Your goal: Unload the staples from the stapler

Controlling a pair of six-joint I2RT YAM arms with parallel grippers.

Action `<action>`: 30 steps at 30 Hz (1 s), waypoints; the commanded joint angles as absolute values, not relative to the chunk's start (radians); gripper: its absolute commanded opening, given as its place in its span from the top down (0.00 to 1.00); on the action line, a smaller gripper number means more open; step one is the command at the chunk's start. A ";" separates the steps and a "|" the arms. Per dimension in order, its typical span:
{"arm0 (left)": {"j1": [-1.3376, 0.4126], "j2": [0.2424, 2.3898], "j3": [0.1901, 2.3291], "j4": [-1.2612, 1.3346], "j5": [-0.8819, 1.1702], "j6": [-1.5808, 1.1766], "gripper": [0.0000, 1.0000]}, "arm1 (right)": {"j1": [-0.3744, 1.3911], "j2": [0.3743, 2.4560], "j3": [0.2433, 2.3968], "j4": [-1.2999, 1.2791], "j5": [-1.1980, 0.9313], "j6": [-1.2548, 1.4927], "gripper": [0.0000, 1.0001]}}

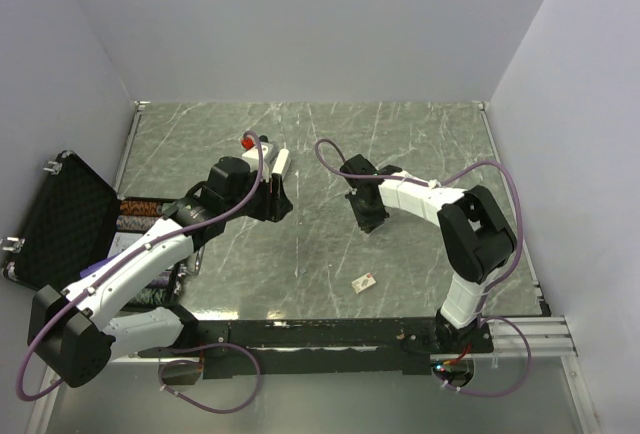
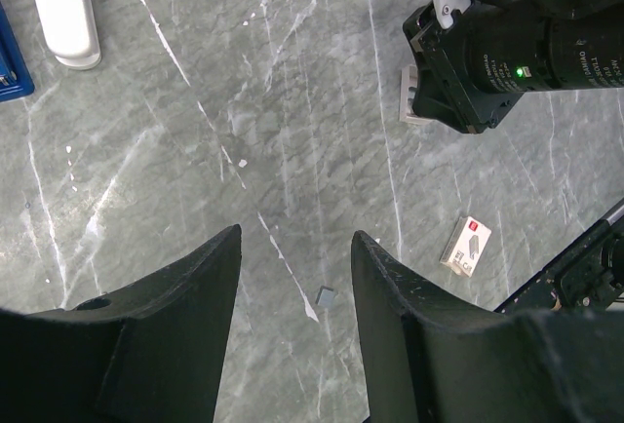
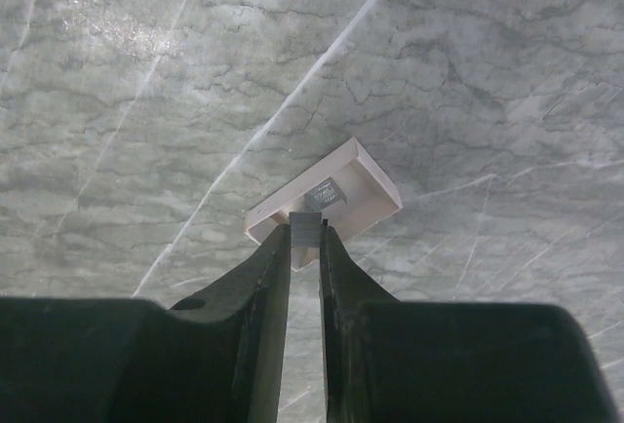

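Stapler, white, rounded and oblong: at the upper left of the left wrist view. It lies just beside a blue object, apart from both grippers.

Staples, short thin grey strip (image 3: 306,220): pinched between the tips of the right gripper (image 3: 305,236), whose jaws stand nearly closed on it. The strip is directly over a shallow tan-and-white cardboard tray (image 3: 366,184); whether it touches the tray cannot be told.

Left gripper (image 2: 294,248): fingers about half spread, holding nothing, hovering above bare surface.

Grey marble-patterned table (image 1: 420,134): broad open stretch between the two grippers and toward the far and right edges.

Small red-and-white card (image 1: 365,281): near the front edge.

Black open case (image 1: 65,216): at the left edge.
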State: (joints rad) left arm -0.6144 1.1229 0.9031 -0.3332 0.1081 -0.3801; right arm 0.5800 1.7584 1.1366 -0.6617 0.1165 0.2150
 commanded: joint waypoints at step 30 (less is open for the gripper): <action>-0.604 1.063 0.896 -0.290 0.095 -0.390 0.46 | 0.779 1.549 1.240 -0.740 0.028 0.310 0.56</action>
